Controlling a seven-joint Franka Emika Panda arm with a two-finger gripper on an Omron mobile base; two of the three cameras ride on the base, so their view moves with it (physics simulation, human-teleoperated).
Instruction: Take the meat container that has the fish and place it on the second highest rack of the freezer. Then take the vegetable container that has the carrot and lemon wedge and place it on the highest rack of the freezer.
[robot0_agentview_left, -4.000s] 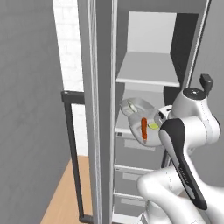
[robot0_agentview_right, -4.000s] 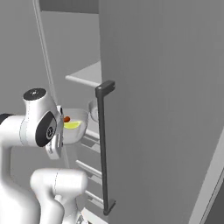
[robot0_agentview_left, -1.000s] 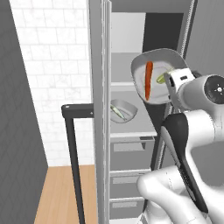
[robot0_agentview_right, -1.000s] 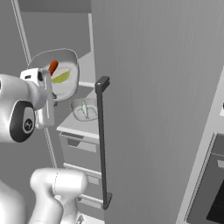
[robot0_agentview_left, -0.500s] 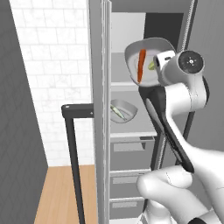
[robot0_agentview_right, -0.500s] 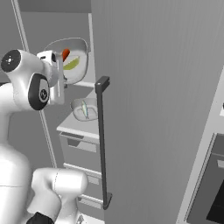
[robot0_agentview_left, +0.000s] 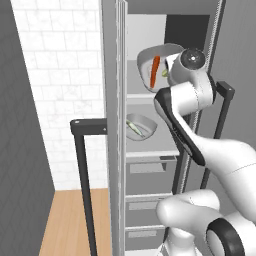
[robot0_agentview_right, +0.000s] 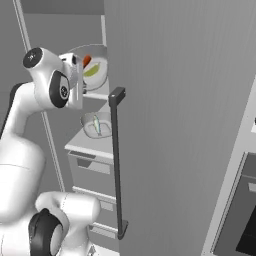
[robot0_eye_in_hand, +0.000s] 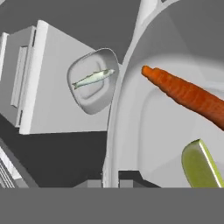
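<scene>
1. Grey simulated kitchen with white tiled wall (robot0_agentview_left: 55, 75) behind; tall narrow grey freezer cabinet (robot0_agentview_left: 150, 145) standing open, pale flat shelves above stacked grey drawers (robot0_agentview_left: 147, 200), dark door with long black handle (robot0_agentview_right: 117, 165) swung to the side.
2. First half judged done: shallow grey rounded meat tub (robot0_agentview_left: 141, 127) with slim silvery fish (robot0_eye_in_hand: 93, 78) resting on the lower of the two flat shelves, that is, the second highest rack, apart from the arm.
3. Second half under way: shallow grey rounded vegetable tub (robot0_agentview_left: 156, 70), holding long orange carrot (robot0_eye_in_hand: 188, 94) and yellow-green lemon wedge (robot0_eye_in_hand: 200, 164), lifted to the level of the top shelf and tilted steeply, inside facing outward.
4. Two-finger gripper (robot0_agentview_left: 172, 75) closed tight, seemingly pinching the rim of the vegetable tub; exact contact hidden behind the wrist and the tub.
5. Left to do, by judgement: level the tub, slide it in over the top shelf, set it down flat, release and withdraw.
6. Risk, by judgement: carrot or wedge sliding out while tilted so steeply.
</scene>
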